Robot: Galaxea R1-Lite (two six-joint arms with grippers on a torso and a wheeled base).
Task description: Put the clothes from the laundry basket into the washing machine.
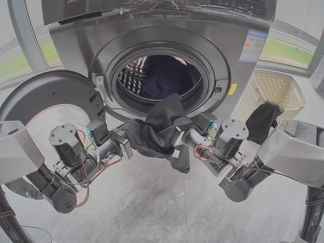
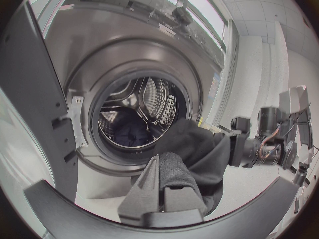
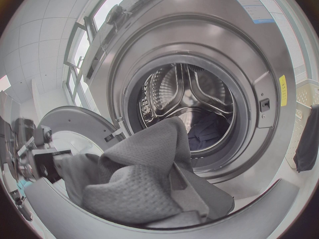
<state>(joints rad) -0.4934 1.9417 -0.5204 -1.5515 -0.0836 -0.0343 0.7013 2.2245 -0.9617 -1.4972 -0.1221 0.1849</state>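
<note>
A black garment hangs stretched between my two grippers in front of the washing machine. Its upper fold reaches the lower lip of the open drum. My left gripper is shut on the garment's left end. In the left wrist view cloth is pinched between the left gripper's fingers. My right gripper is shut on the garment's right end, and cloth drapes over its finger. Dark navy clothes lie inside the drum. The beige laundry basket stands right of the machine, with another black garment over its rim.
The round machine door is swung fully open to the left, just behind my left arm. Grey floor lies open below both arms. Windows run behind the machine on both sides.
</note>
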